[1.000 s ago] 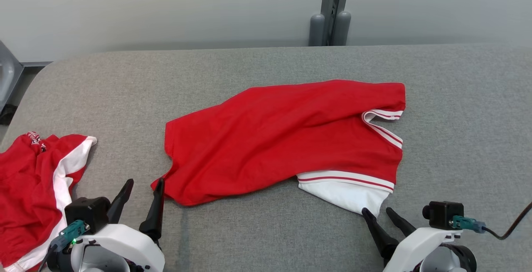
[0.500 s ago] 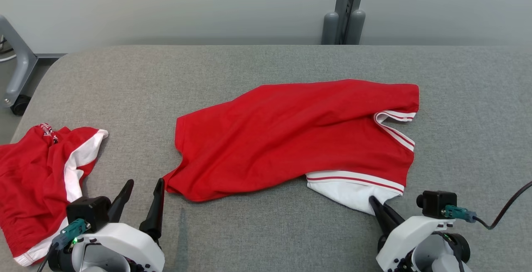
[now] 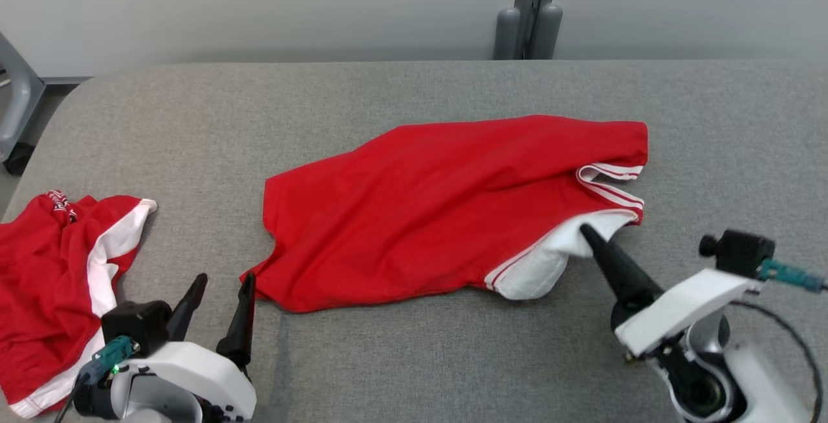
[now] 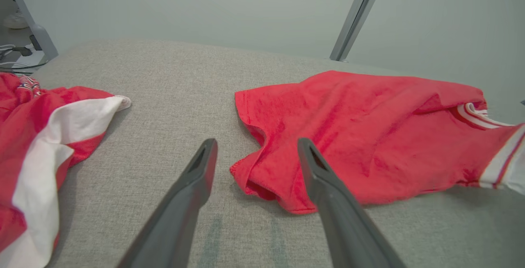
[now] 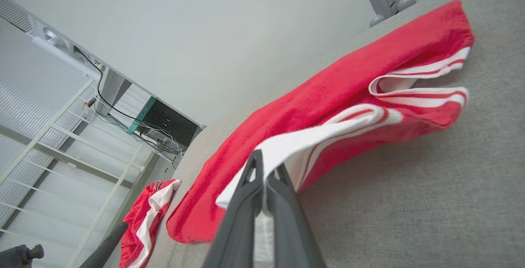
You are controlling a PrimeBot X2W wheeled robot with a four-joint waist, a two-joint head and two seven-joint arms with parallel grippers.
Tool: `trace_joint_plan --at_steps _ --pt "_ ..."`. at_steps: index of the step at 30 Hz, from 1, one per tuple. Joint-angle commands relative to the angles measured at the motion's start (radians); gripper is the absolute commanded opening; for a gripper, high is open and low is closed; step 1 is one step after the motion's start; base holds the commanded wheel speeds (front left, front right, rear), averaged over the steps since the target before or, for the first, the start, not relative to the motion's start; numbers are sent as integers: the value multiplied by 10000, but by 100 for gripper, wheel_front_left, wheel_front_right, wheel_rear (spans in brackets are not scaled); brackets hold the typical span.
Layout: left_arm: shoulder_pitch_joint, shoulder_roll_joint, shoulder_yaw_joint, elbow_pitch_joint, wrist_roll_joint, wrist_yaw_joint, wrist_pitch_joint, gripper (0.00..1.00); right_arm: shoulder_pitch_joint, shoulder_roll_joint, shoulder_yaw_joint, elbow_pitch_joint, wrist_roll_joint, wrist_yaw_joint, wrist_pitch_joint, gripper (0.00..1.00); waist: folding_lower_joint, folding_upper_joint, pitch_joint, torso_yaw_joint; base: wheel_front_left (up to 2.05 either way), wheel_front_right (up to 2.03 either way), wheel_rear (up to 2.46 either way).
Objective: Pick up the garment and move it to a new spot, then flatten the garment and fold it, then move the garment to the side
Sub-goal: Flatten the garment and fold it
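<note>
In the head view, the red garment [image 3: 446,209] lies rumpled across the middle of the grey table [image 3: 388,86]. Our right gripper [image 3: 585,230] has its fingers pressed together on the white sleeve [image 3: 540,264] at the garment's right end, holding that edge raised so that it curls back on itself. We judge this pinch to be the handle for folding the sleeve in over the red body. Our left gripper [image 3: 224,279] sits low at the near left with its fingers spread, one fingertip just beside the garment's near-left corner [image 3: 272,287]; we think it is placed there to take that corner next. A second red-and-white garment [image 3: 58,268] lies bunched at the table's left edge, well apart. In the left wrist view, the spread fingers frame that corner, which rests on the table between them, not pinched. In the right wrist view, the two fingers meet with white sleeve cloth caught between them. The striped band and red body fall away from the grip toward the table, so only this end is off the surface. We judge the folding under way; held by one end alone, the cloth could drag and bunch.
</note>
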Motion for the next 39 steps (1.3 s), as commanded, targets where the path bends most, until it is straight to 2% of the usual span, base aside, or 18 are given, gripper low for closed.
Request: trace_joint_plan --at_steps 1,4,8,9,11,12,19,31,35,39 --pt "-299 73 41 2 -8 -15 -19 100 -308 -76 -166 -157 557 5 307 0 0 0 154 -38 0 0 0" --pt "-408 58 6 -5 49 -54 15 100 -984 -302 -492 335 1109 3 906 0 0 0 384 -23 0 0 0" --pt "-669 -25 -68 65 87 -145 29 100 -2173 -311 -665 1940 1184 5 1556 0 0 0 683 103 0 0 0" --pt "-706 -55 -84 96 87 -185 17 100 -2443 -285 -685 2381 1145 5 1622 3 0 0 746 143 0 0 0" --pt "-802 -123 -110 190 67 -230 -25 100 -3000 -238 -742 3173 1051 5 1475 49 0 0 850 217 0 0 0" --pt "-855 -153 -113 233 60 -270 -51 100 -3213 -177 -720 3470 1052 5 1407 100 0 0 891 251 0 0 0" --pt "-926 -282 -154 591 3 -361 -185 100 -3737 -116 -444 4192 1416 5 141 100 0 0 823 244 0 0 0" --pt "-589 -345 -229 809 -109 -340 -282 100 -2327 -840 790 3329 1573 5 -1673 100 0 0 249 -89 0 0 0" --pt "-692 -346 -313 730 -73 -381 -206 100 -2760 -777 1124 3736 1388 5 -2287 100 0 0 275 30 0 0 0" --pt "-797 -344 -370 735 -29 -429 -179 100 -3449 -808 1460 4669 814 5 -2728 100 0 0 386 281 0 0 0"
